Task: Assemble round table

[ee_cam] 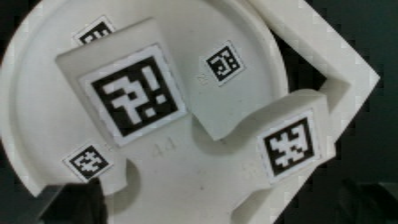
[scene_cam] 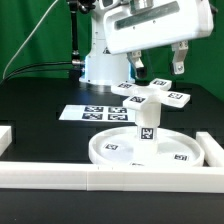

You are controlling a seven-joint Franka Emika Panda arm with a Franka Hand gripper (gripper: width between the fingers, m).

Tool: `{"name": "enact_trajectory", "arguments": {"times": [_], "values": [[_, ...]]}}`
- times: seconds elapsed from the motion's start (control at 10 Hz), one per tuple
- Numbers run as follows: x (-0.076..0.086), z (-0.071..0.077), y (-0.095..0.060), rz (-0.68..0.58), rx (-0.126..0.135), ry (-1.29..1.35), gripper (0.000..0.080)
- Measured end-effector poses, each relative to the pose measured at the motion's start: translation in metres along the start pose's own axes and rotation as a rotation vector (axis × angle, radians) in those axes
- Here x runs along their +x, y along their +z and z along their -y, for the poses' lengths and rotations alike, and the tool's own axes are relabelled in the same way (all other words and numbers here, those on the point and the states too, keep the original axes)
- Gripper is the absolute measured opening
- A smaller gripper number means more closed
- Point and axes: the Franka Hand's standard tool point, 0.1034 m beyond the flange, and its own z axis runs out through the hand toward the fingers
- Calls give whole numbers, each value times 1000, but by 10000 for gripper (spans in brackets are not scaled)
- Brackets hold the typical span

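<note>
The round disc point(scene_cam: 110, 150) lies flat on the black table near the front, with the short leg point(scene_cam: 147, 127) standing upright at its centre. The cross-shaped foot piece point(scene_cam: 152, 95) sits on the leg's top, under my gripper point(scene_cam: 158, 68). The fingers stand wide apart above the foot piece and hold nothing that I can see. In the wrist view the disc point(ee_cam: 178, 30) fills most of the frame. A tagged arm of the foot piece point(ee_cam: 285, 145) is near its middle and another is close by. My fingertips do not show clearly there.
The marker board point(scene_cam: 85, 112) lies flat behind the disc toward the exterior view's left. Long white bars edge the work area at the front point(scene_cam: 110, 182), left point(scene_cam: 5, 135) and right point(scene_cam: 213, 150). The robot base point(scene_cam: 100, 65) stands at the back.
</note>
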Motion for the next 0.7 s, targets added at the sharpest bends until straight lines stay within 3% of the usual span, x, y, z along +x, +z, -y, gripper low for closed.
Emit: {"name": "enact_trajectory", "arguments": {"times": [0.1,0.3,0.7], "values": [[0,0,0,0,0,-83,649],[1,5,-3,-3,-36,-332,649],[7,13,-3,12,-59,-762,649]]}}
